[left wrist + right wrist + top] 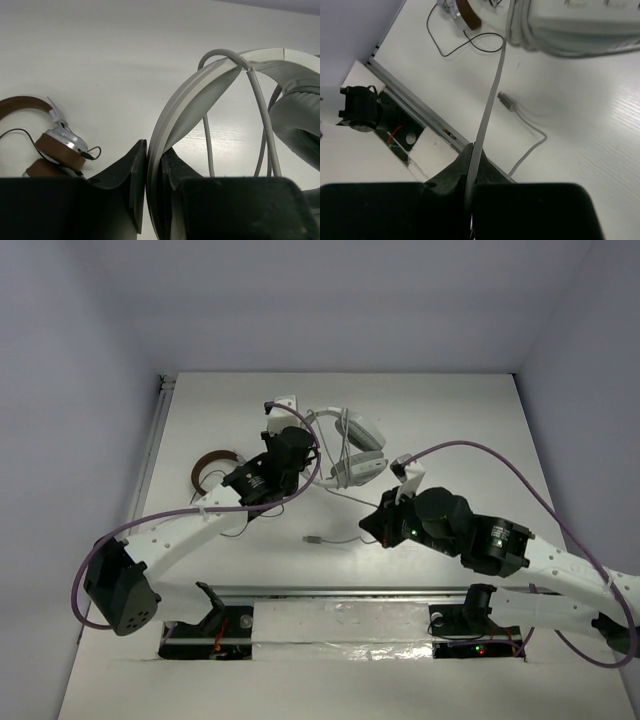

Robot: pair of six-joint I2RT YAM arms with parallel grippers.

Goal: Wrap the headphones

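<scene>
The headphones are at the far middle of the table — left gripper clamped on the headband, right gripper pinching the cable — plug lying loose.

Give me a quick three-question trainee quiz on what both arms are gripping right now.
1. True or false: the left gripper is clamped on the headband of the white headphones.
2. What do the jaws of the right gripper hold? A) the brown-banded headset B) the grey cable C) nothing
3. Fill in: the cable's plug lies loose on the ___.

Key: 1 true; 2 B; 3 table.
</scene>
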